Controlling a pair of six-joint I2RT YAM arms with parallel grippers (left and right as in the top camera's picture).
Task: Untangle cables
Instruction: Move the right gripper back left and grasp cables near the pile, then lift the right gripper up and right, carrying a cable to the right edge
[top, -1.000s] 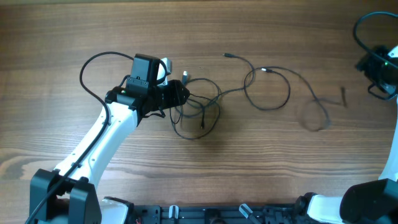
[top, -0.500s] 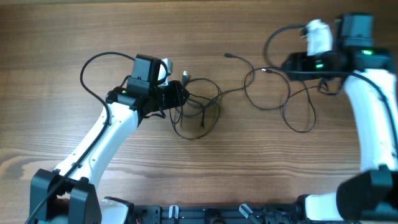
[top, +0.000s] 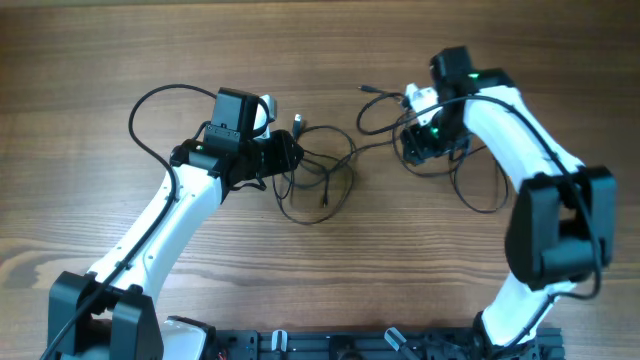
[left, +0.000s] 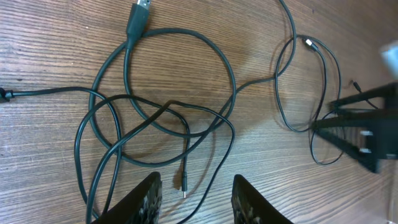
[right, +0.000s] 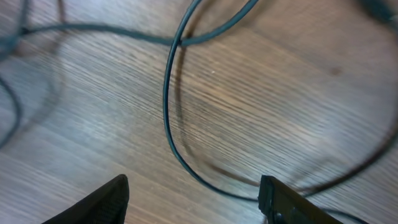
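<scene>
Two robot arms work over a wooden table (top: 320, 290) with thin dark cables (top: 320, 170) lying on it. The number of separate cables cannot be told. At least five plug ends show, among them a flat USB-style plug (left: 139, 15), a small plug (left: 182, 184) inside the tangle, another small plug (left: 309, 42) on the right-hand loops, and a fourth end (top: 366, 89) lying towards the far edge.

The cables lie in the middle of the table, between the two arms. Their long axis runs left to right. Overlapping loops bunch at the left, and a single strand leads to looser loops at the right. The USB-style plug points towards the far edge of the table.

The left gripper (left: 198, 199) sits at the left edge of the tangle, its fingers part open and holding nothing. The right gripper (right: 194, 186) hangs over the right-hand loops, also part open, with a curved strand lying on the wood between its fingers, ungripped.
</scene>
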